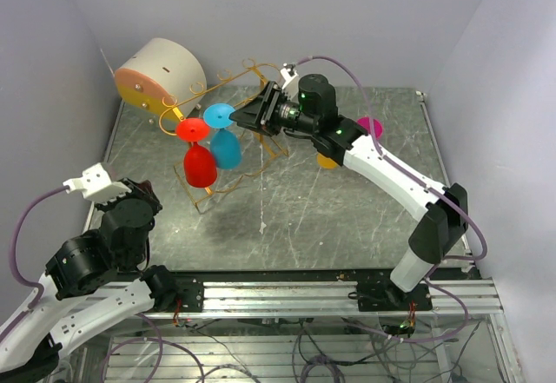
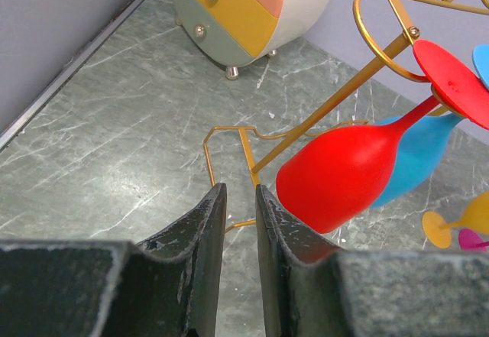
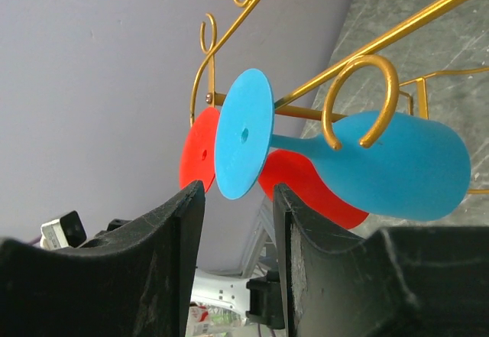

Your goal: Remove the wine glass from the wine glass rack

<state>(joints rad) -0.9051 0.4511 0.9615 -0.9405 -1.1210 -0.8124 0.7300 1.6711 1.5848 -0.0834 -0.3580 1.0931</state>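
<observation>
The gold wire wine glass rack [image 1: 233, 74] stands at the back left of the table. A blue wine glass [image 1: 226, 147] and a red wine glass [image 1: 200, 164] hang upside down from its rails. My right gripper [image 1: 241, 118] is open at rail height, and the blue glass's foot disc [image 3: 243, 132] sits just ahead of its fingertips [image 3: 195, 192], its lower edge reaching between them. The rack [image 3: 412, 28] runs up to the right there. My left gripper [image 1: 146, 194] is raised at the front left, jaws narrowly apart and empty, facing the rack's base [image 2: 328, 108] and the red glass [image 2: 344, 176].
A cream drum with an orange face [image 1: 161, 75] stands behind the rack against the left wall. An orange glass [image 1: 327, 161] and a magenta glass [image 1: 371, 127] lie on the table behind my right arm. Walls close in on the left, back and right.
</observation>
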